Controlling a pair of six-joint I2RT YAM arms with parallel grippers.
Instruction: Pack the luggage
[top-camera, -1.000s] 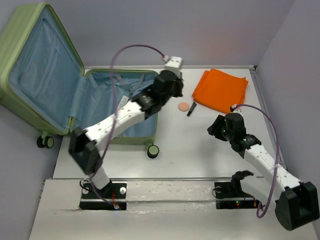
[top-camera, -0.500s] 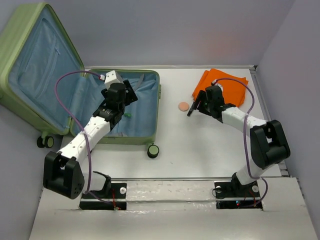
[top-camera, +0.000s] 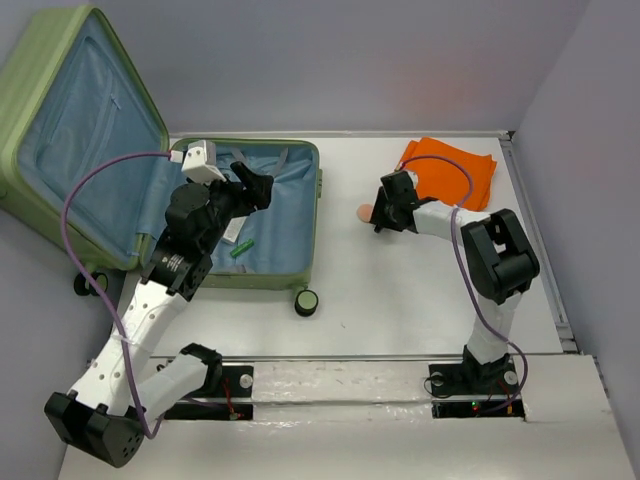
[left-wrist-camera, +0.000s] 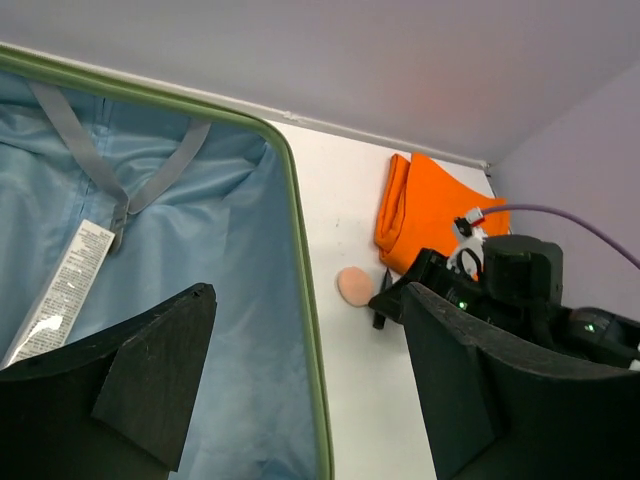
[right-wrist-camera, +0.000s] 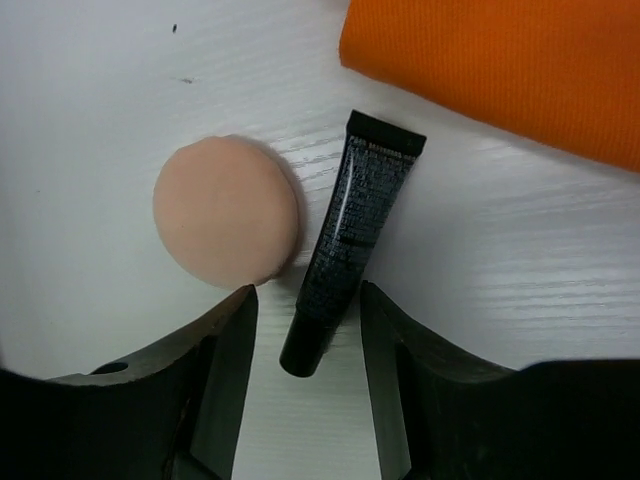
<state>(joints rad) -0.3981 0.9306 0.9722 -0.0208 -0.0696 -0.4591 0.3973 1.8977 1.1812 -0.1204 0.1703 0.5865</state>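
Observation:
The luggage (top-camera: 312, 215) lies open at the left, its olive lid (top-camera: 60, 70) tilted back and its pale blue lining (left-wrist-camera: 230, 250) showing. A white labelled tube (top-camera: 232, 231) and a small green item (top-camera: 242, 248) rest inside it. My left gripper (top-camera: 252, 186) hangs open above the base with nothing in it; it is also seen in its wrist view (left-wrist-camera: 308, 300). My right gripper (right-wrist-camera: 305, 310) is open and low on the table. It straddles the cap end of a black tube (right-wrist-camera: 350, 235) with a gap on each side. A peach puff (right-wrist-camera: 226, 223) lies just left of the tube.
A folded orange cloth (top-camera: 452, 176) lies at the back right, just beyond the black tube; it shows too in the right wrist view (right-wrist-camera: 500, 60). One suitcase wheel (top-camera: 306, 301) sticks out at the front of the base. Grey walls close off the table's back and right.
My left arm swung from beside the puff back over the luggage and its gripper opened; the green item now lies inside. My right arm reached in from the front right to the black tube.

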